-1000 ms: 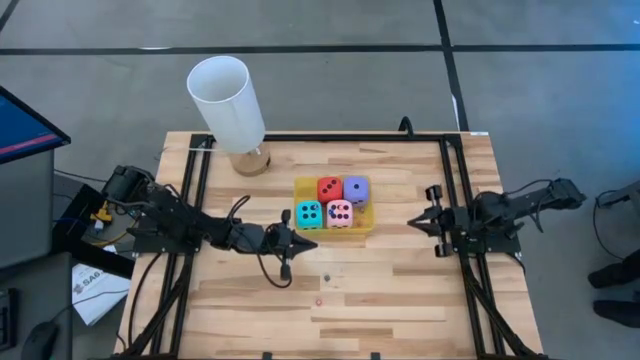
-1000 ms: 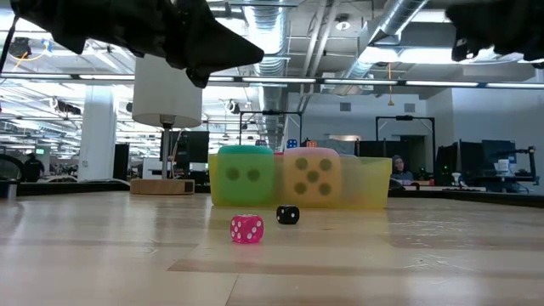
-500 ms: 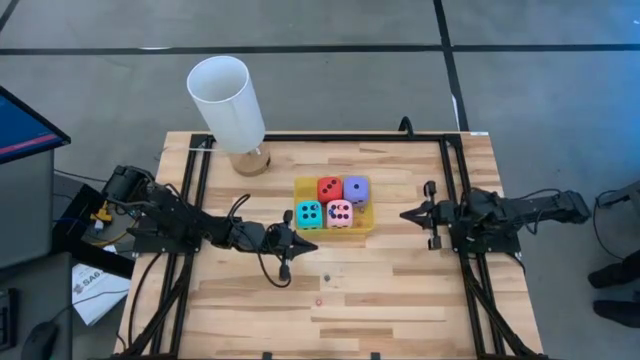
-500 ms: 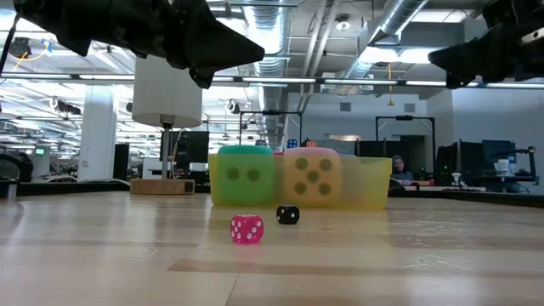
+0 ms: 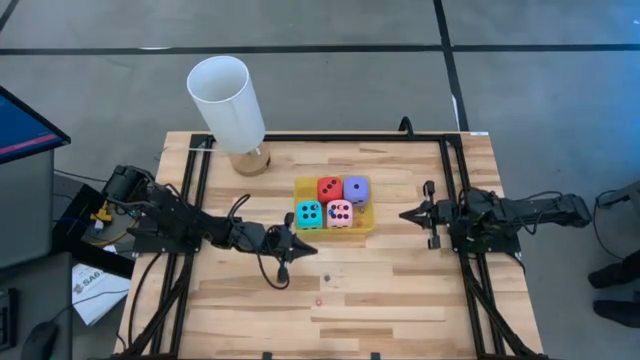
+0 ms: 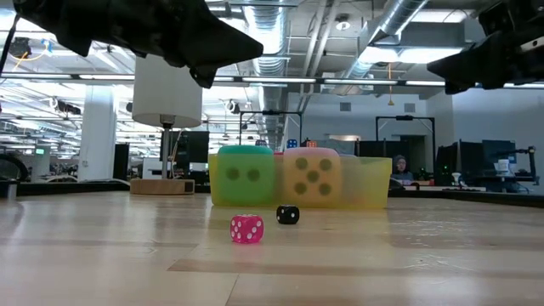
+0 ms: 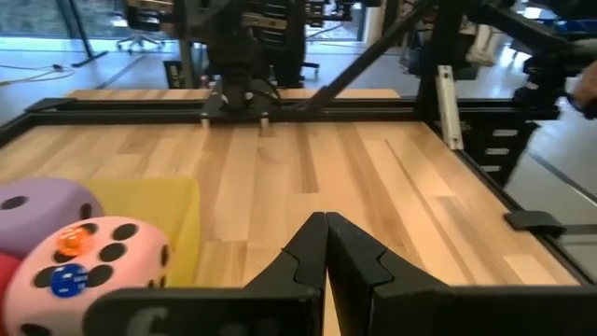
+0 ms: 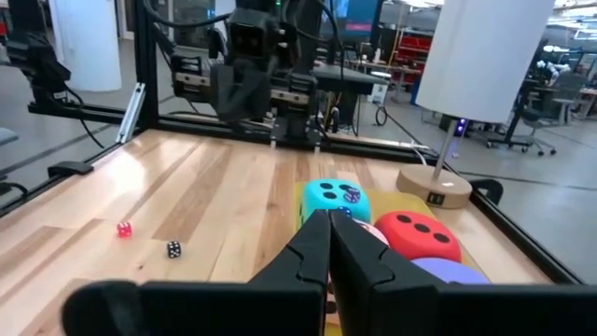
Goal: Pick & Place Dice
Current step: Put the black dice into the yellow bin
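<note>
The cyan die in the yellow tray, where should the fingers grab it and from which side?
Take the cyan die from straight above, fingers across its upper faces. It sits in the yellow tray, with the pink die and red die tight beside it, but its top is free.

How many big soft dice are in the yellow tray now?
4, in two rows in the yellow tray: red die and purple die on the side toward the lamp, cyan die and pink die on the near side. None seems hidden.
</note>
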Robot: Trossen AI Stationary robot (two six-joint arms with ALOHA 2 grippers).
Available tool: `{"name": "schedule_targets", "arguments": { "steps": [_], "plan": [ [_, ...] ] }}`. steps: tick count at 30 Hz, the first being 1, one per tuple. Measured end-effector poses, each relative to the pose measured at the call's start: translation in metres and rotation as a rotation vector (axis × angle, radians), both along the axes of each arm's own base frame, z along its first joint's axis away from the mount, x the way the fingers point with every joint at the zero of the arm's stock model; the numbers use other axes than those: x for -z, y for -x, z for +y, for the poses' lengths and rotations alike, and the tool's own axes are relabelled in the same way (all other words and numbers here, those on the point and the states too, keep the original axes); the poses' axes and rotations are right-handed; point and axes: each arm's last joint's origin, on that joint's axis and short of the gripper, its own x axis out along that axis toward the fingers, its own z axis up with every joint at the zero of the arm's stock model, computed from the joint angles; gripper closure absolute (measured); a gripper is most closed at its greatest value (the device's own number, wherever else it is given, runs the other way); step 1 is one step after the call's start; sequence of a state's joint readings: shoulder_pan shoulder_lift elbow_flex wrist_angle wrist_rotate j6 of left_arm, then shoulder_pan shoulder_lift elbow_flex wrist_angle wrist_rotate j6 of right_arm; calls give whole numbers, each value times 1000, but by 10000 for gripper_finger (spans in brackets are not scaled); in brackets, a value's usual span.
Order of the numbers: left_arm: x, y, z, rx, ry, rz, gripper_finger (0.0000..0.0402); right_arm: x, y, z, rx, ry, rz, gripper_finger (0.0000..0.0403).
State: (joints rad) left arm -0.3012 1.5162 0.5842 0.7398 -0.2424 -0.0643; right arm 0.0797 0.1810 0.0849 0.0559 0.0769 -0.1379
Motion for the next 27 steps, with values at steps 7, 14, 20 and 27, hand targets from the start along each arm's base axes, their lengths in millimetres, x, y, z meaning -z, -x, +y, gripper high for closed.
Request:
{"name": "schedule_targets", "arguments": {
  "steps": [7, 14, 20, 27],
  "plan": [
    [1, 0, 0, 6, -2, 9, 402, 0, 0, -6, 97, 26, 1, 401],
    [9, -14, -4, 3, -18, 44, 402, 0, 0, -8, 138, -4, 0, 401],
    [27, -46, -13, 15, -112, 182, 402, 1, 0, -8, 138, -3, 7, 401],
    [39, -66, -12, 138, -89, 346, 402, 2, 0, -8, 137, 22, 20, 401]
  ]
}}
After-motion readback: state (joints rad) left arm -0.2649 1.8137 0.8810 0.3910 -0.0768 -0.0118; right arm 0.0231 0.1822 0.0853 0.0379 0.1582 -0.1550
